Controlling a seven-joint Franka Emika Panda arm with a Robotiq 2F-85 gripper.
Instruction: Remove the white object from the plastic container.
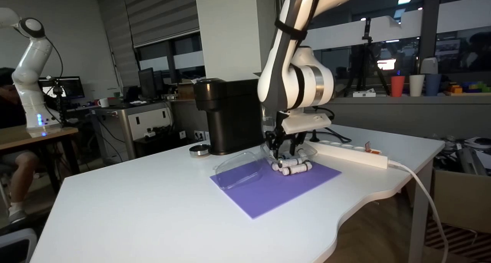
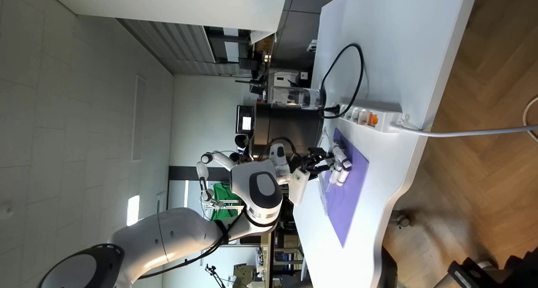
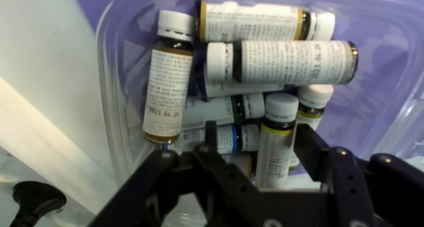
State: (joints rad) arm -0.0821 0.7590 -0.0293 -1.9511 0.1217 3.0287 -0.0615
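Observation:
In the wrist view the clear plastic container (image 3: pixel 107 97) holds several small dark bottles with white caps and white labels. No plain white piece stands out apart from them, so I cannot tell which is the white object. My gripper (image 3: pixel 257 133) is open above the container. A yellow-banded bottle (image 3: pixel 275 150) shows between its fingers, close to the right finger and apart from the left one. In both exterior views the gripper (image 1: pixel 284 153) (image 2: pixel 328 161) points down at the white bottles (image 1: pixel 297 168) (image 2: pixel 342 155). The fingers hide some bottles.
A purple mat (image 1: pixel 264 199) (image 2: pixel 346 212) lies under the container. A clear lid (image 1: pixel 238 171) rests tilted beside it. The white power strip (image 1: pixel 349 153) (image 2: pixel 370 120) lies close by. The black machine (image 1: pixel 234 113) and a small round tin (image 1: pixel 200 151) stand behind.

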